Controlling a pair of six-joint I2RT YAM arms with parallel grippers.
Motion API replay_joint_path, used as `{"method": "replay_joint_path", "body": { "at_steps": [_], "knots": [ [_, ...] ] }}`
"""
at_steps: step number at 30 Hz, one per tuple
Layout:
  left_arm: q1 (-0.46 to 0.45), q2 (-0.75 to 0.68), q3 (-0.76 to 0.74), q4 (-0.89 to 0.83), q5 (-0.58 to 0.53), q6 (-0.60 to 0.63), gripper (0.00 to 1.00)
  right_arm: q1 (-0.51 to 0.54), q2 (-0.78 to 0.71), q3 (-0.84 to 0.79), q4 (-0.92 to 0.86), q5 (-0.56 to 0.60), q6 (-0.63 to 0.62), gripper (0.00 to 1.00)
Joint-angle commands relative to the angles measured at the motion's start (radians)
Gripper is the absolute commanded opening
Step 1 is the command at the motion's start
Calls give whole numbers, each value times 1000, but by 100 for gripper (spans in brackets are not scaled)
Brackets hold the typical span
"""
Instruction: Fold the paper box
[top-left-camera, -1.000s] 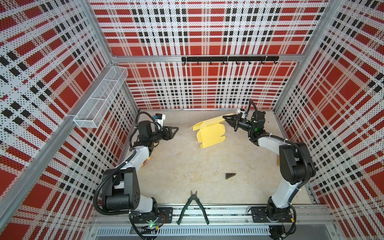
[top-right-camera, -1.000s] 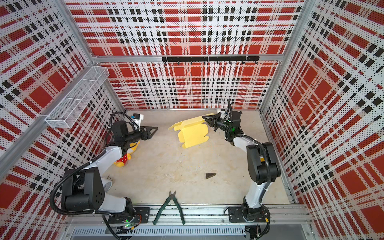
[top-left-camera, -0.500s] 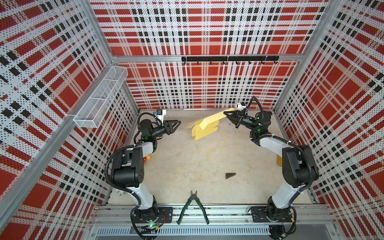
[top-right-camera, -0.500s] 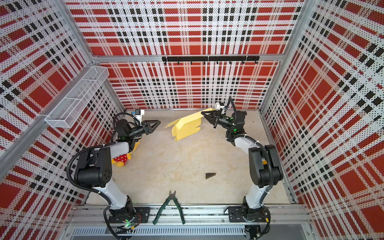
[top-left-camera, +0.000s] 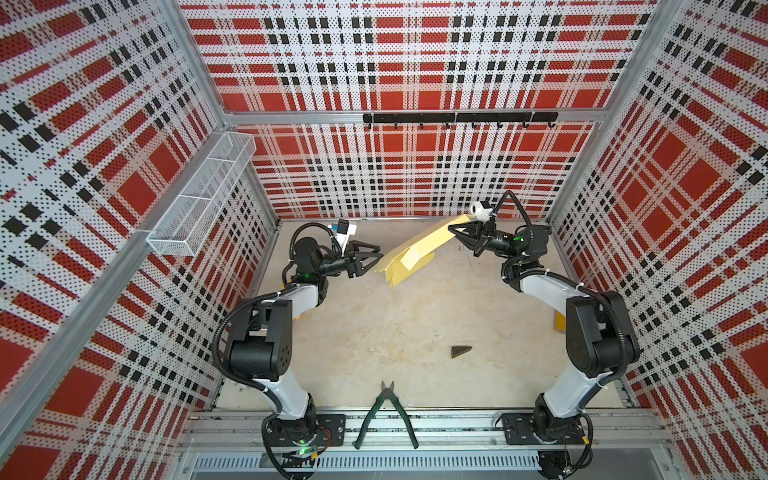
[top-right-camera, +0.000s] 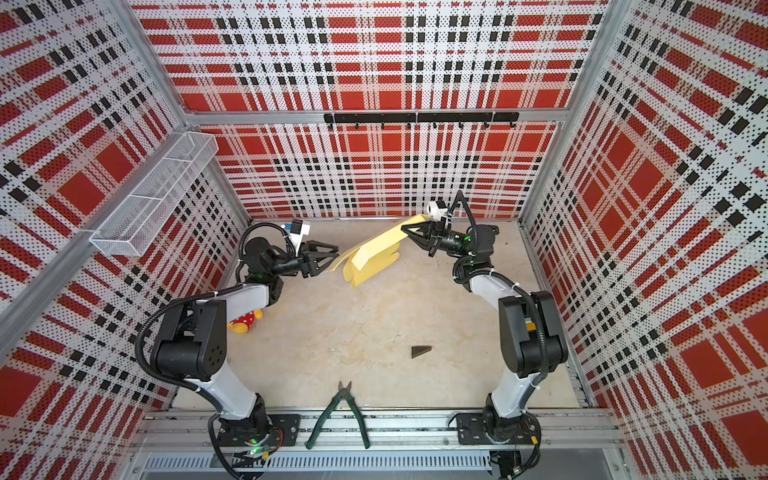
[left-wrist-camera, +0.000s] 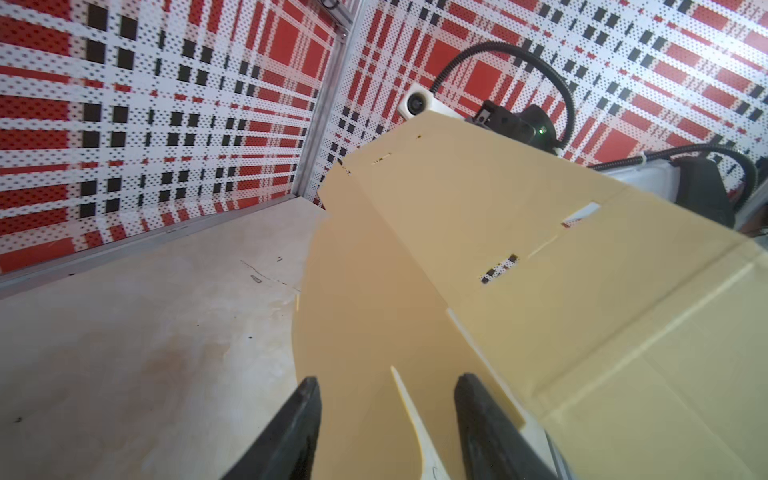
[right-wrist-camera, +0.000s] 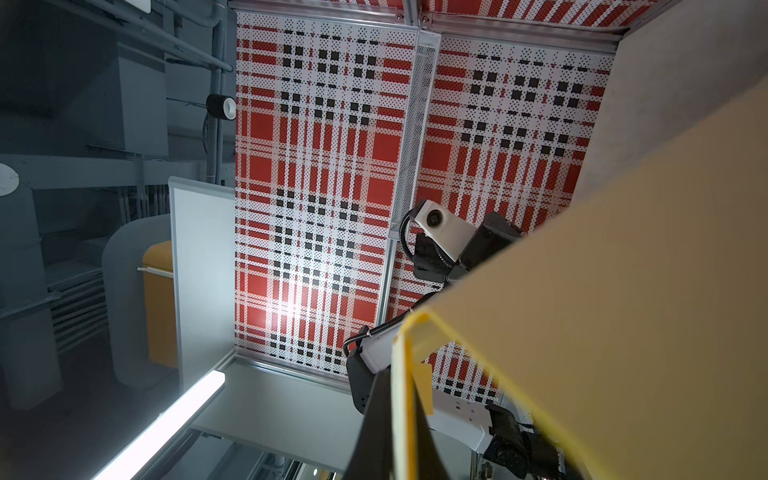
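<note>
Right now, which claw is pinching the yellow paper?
The right gripper, shut on the paper box at its raised end; the left gripper stands open.

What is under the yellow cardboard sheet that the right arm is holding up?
Only bare table shows around the cardboard sheet, which hangs tilted from the right gripper. The patch straight beneath it is covered in every view, so nothing there can be confirmed.

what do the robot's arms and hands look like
The left arm and right arm have white shells between bulky black joints, looped black corrugated cables and small green lights. The left hand and right hand are black with two tapered fingers, each topped by a white wrist camera.
</note>
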Motion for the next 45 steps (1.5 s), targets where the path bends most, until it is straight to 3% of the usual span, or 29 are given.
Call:
{"method": "replay_joint_path", "body": {
  "at_steps": [1, 7, 13, 19, 23, 29, 37, 40, 45],
  "knots": [
    [-20, -29, -8, 27, 41, 36, 56, -3, -32, -1, 59, 10, 19, 0],
    [-86, -35, -22, 25, 49, 38, 56, -4, -8, -57, 35, 81, 19, 0],
    [-142, -13, -41, 25, 49, 36, 57, -4, 46, -72, 173, 140, 119, 0],
    [-139, 24, -43, 24, 35, 50, 56, -3, 45, -74, 162, 135, 117, 0],
    [-140, 42, -48, 24, 40, 54, 50, -4, 41, -82, 175, 135, 124, 0],
    [-47, 14, -50, 19, -37, 21, 48, -5, -2, -81, 158, 100, 98, 0],
    [115, -136, -5, -91, -98, 46, 54, -3, -26, -126, -107, 123, -91, 0],
    [119, -226, 27, -238, -67, 122, 56, -2, -1, -123, -108, 148, -96, 0],
    [67, -257, 36, -259, -10, 109, 55, 7, 48, -112, -99, 221, -91, 0]
  ]
}}
